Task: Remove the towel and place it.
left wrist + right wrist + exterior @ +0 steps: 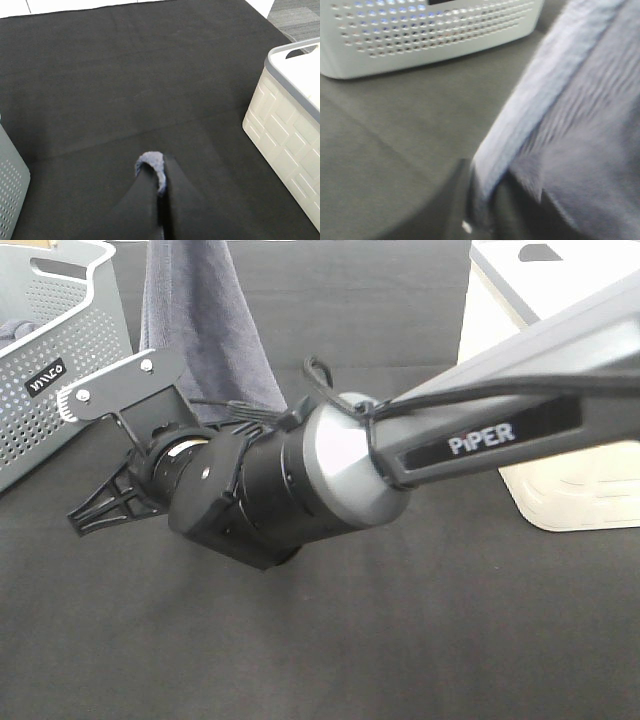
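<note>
We're mid-removal: the towel hangs between basket and bin, with the left gripper clamped on it. The right gripper is at its edge, closure unclear. Next, carry it over and lay it down.

Evenly lit; right wrist view blurred

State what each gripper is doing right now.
Left gripper: closed on the towel.
Right gripper: towel edge sits in it; grip cannot be told.
</note>
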`<action>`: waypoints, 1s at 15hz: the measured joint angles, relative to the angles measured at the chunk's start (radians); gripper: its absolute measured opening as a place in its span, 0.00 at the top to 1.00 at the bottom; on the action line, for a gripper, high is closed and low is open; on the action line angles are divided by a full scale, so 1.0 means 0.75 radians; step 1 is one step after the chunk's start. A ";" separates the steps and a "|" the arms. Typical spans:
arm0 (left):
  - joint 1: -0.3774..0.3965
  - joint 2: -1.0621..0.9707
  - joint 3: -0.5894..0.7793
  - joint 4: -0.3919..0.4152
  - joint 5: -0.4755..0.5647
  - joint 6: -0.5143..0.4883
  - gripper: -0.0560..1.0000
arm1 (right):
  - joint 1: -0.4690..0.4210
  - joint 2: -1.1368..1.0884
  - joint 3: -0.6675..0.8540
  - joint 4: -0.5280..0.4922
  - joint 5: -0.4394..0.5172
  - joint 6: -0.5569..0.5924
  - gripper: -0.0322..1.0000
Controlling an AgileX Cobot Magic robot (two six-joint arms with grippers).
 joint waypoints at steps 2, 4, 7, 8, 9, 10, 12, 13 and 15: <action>0.000 0.000 0.000 0.009 -0.001 0.000 0.95 | 0.000 0.000 -0.003 0.011 0.001 0.031 0.50; 0.000 0.000 0.000 0.015 -0.001 0.000 0.95 | 0.000 -0.015 0.016 0.164 -0.005 -0.023 0.43; 0.000 0.000 0.000 0.015 -0.001 0.000 0.95 | 0.000 -0.075 0.048 0.324 -0.011 -0.111 0.41; 0.000 0.000 0.000 0.009 -0.003 0.000 0.95 | 0.000 -0.085 0.048 0.316 -0.023 -0.115 0.41; 0.000 0.000 0.000 0.005 -0.003 0.000 0.95 | 0.000 -0.085 0.048 0.300 -0.040 -0.115 0.41; 0.000 0.000 0.000 0.004 -0.003 0.000 0.95 | 0.000 -0.081 0.048 0.275 -0.060 -0.108 0.41; 0.000 0.000 0.000 0.004 -0.003 0.000 0.95 | 0.000 -0.075 0.048 0.235 -0.145 -0.083 0.41; 0.000 0.000 0.000 0.004 -0.003 0.000 0.95 | -0.001 -0.067 0.048 0.219 -0.171 -0.077 0.41; 0.000 0.000 0.000 0.003 -0.005 0.000 0.95 | -0.004 -0.061 0.048 0.153 -0.177 -0.008 0.41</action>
